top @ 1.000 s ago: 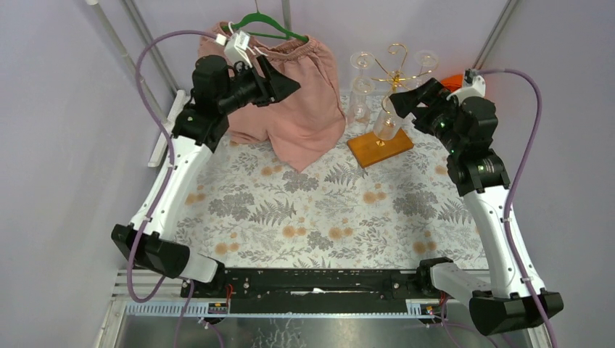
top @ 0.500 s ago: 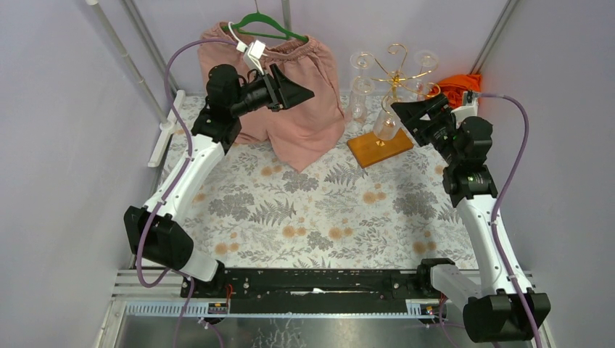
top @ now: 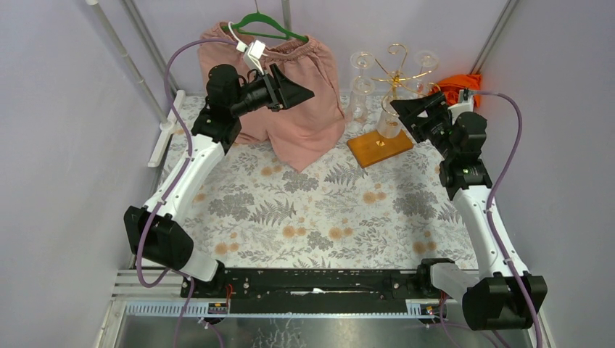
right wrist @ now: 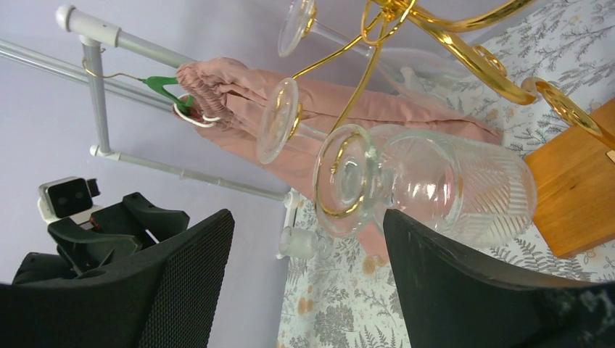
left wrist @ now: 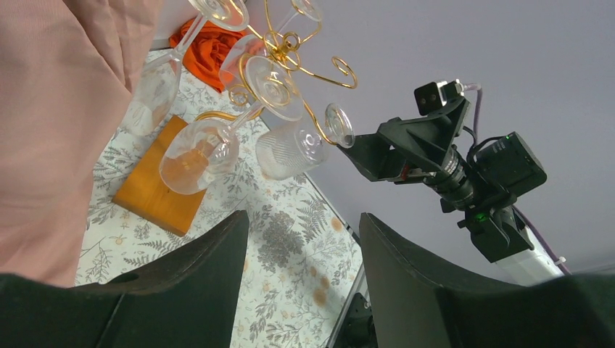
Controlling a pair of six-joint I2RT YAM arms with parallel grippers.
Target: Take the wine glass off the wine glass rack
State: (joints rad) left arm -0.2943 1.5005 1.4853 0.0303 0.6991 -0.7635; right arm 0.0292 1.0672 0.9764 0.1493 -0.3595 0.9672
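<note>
Gold wine glass rack (right wrist: 464, 52) curls are hooked under the wine glass (right wrist: 450, 181) foot, so it is hung; the right claw (right wrist: 308, 217) is spread wide, empty.

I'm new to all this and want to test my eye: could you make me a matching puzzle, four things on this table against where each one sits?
1. pink fabric shorts
2. clear patterned wine glass
3. crumpled orange cloth
4. orange-brown wooden base block

A. flat on the floral tablecloth
B. on a green plastic hanger
C. hung by its foot on the gold wire rack
D. bunched at the far right, beyond the rack

Pairs: 1-B, 2-C, 3-D, 4-A.
</note>
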